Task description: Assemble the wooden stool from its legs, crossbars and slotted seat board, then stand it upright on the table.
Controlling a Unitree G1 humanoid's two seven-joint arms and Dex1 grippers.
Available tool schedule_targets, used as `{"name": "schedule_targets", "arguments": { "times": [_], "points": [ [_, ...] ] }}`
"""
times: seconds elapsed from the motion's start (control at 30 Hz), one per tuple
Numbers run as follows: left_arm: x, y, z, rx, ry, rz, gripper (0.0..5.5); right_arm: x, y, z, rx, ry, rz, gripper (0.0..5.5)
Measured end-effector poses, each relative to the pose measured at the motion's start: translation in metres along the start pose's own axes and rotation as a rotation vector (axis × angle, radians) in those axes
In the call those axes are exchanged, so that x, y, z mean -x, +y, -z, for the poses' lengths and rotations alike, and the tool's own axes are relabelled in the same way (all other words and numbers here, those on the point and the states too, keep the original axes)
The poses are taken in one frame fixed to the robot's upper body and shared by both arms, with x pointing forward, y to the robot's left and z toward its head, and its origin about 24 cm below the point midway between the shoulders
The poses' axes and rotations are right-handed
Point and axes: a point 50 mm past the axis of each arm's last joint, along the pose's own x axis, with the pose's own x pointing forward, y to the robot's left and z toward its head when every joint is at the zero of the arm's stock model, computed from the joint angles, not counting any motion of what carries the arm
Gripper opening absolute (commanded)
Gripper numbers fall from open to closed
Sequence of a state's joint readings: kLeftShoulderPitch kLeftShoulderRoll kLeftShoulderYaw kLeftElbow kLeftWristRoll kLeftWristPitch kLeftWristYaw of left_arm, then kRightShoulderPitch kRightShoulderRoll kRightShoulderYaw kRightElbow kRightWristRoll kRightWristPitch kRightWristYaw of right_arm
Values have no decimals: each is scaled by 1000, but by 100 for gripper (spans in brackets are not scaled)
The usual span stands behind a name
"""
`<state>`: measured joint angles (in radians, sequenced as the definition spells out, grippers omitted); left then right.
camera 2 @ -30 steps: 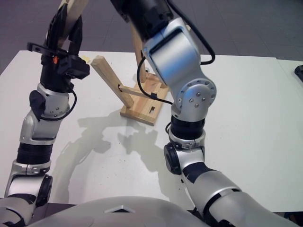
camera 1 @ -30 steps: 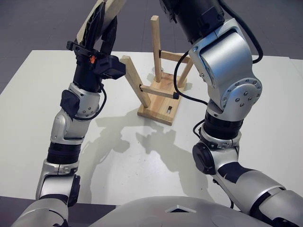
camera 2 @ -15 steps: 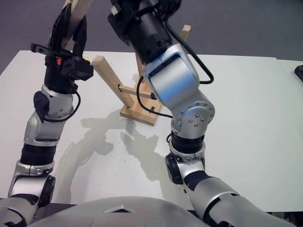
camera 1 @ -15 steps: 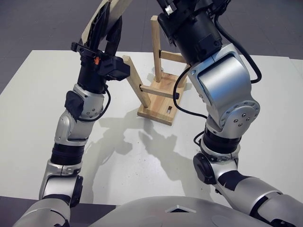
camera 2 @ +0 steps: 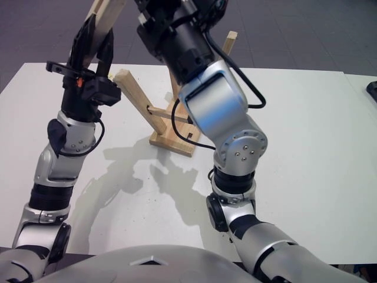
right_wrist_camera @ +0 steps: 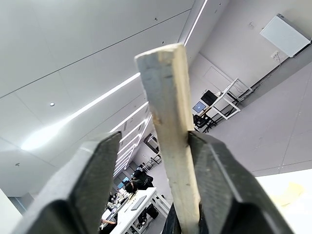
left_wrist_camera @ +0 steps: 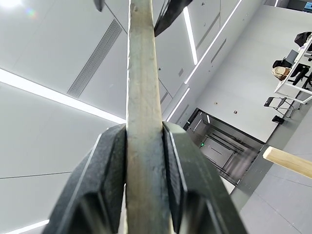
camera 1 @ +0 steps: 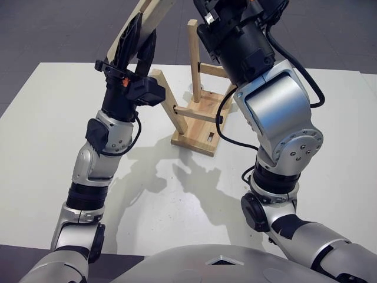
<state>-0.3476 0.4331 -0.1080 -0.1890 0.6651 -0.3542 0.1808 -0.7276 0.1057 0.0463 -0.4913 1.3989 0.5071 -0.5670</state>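
Stool, part-built: seat board (camera 1: 197,139) flat on white surface (camera 1: 47,118), legs (camera 1: 194,59) and crossbar (camera 1: 197,114) standing up from it. Left end effector (camera 1: 136,41), raised at its 10 o'clock, clamped on loose leg (camera 1: 154,12). Right end effector (right_wrist_camera: 168,161) part open around same leg.

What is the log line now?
left gripper: shut on wooden leg | right gripper: part open around same leg | stool: half-built, inverted on table

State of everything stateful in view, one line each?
Left gripper: shut on a wooden piece, held up above the table.
Right gripper: part open around the same wooden piece, held up.
Stool: partly assembled, upside down on the table, legs pointing up.
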Motion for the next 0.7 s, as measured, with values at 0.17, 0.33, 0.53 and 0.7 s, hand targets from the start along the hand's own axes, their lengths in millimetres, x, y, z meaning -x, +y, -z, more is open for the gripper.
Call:
{"name": "schedule_targets", "arguments": {
  "times": [0.17, 0.33, 0.53, 0.7],
  "points": [
    [2, -5, -2, 11, 11, 29, 99, 1, -3, 0, -3, -2, 27, 390],
    [2, -9, -5, 5, 13, 39, 99, 4, -7, 0, -1, -4, 51, 475],
    [2, -10, -6, -8, 16, 40, 98, 5, -11, -1, 15, 6, 71, 540],
    [2, -10, -7, -13, 15, 39, 98, 6, -14, -4, 20, -5, 86, 540]
  ]
}}
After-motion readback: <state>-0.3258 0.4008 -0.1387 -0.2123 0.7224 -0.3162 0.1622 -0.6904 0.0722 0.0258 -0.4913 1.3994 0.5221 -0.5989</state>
